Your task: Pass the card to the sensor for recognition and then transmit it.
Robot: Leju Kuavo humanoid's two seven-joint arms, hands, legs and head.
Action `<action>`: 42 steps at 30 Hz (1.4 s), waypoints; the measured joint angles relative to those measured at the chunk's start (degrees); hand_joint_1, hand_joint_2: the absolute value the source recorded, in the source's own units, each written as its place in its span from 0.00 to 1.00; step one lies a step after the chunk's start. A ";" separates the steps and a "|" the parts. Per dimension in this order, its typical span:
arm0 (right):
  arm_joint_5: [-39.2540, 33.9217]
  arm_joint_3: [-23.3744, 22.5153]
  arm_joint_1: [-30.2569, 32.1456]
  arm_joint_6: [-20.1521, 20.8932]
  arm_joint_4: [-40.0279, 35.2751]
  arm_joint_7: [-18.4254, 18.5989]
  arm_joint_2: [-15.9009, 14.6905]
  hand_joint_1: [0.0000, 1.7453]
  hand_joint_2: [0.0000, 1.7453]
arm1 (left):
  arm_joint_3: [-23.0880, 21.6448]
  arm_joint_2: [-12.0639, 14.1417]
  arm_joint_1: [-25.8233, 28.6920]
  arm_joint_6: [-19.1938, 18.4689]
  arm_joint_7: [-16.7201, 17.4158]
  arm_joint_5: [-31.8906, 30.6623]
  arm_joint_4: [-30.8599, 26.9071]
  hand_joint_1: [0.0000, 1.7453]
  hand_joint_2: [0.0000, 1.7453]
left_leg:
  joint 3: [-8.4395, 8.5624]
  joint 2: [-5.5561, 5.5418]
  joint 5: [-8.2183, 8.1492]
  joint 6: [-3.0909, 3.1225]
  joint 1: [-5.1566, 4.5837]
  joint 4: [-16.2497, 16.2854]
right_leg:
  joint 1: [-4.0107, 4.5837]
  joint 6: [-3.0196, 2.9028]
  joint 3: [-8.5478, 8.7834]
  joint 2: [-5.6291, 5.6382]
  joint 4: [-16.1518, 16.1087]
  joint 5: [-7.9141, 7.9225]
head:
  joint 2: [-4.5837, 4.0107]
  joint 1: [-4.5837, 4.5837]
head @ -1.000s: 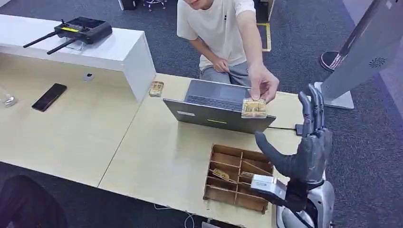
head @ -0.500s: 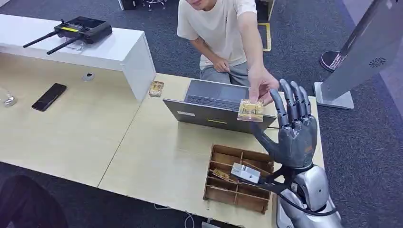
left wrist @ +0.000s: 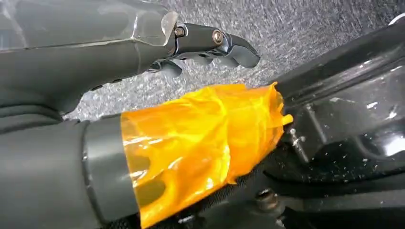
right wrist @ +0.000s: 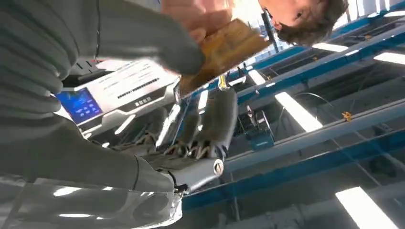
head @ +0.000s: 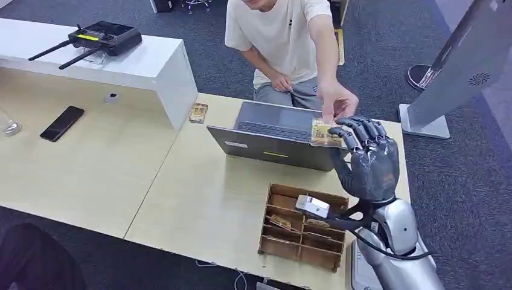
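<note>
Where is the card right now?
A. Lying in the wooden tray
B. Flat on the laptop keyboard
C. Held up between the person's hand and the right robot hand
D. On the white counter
C: the card sits above the laptop's edge, the person's hand gripping it and the right robot hand curling its fingers around it.

My table (head: pixel 199 199) is light wood. A grey laptop (head: pixel 275 134) sits on it. Just in front of the laptop is a wooden box (head: pixel 302 226) with little slots. Left of the laptop lies a small yellow card (head: pixel 198 112). Far left lies a black phone (head: pixel 62 123).
</note>
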 joint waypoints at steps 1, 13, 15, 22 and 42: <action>-0.02 0.20 -0.18 0.00 0.15 0.13 0.00 0.99 1.00 | 0.17 0.00 -0.03 0.11 0.00 -0.35 0.00 0.00 0.00 | 0.00 0.00 0.00 0.00 0.00 0.00 | 0.00 0.00 0.00 -0.01 0.00 0.00 | 0.00 0.00; -0.68 1.14 -0.71 0.09 0.68 1.11 -0.04 1.00 1.00 | 1.42 0.20 -0.05 1.22 -1.20 -2.97 0.00 0.00 0.00 | 0.00 0.00 0.00 0.00 0.00 0.00 | 0.00 0.00 0.00 -0.01 0.00 0.00 | 0.00 0.02; -0.88 1.29 -0.70 0.13 0.70 1.29 -0.09 1.00 1.00 | 1.49 0.24 -0.04 1.46 -1.40 -3.54 0.00 0.00 0.00 | 0.00 0.00 0.00 0.00 0.00 0.00 | 0.00 0.00 0.00 -0.01 0.00 0.00 | 0.00 0.02; -2.41 1.77 -0.55 0.74 0.68 1.77 -0.31 1.00 1.00 | 2.93 0.35 -0.02 2.03 -2.95 -7.08 0.00 0.00 0.00 | 0.01 0.00 0.00 0.00 0.00 0.00 | 0.00 0.00 0.00 0.00 0.00 0.00 | 0.00 0.00; -9.90 2.40 4.62 5.27 -5.74 0.99 -1.57 1.00 1.00 | -17.73 36.23 6.05 30.38 44.80 1.45 -65.84 0.00 0.00 | -0.51 -0.37 0.35 -0.21 -0.50 -0.64 | -0.61 -0.16 -0.39 -0.38 0.36 -0.04 | 0.00 -0.80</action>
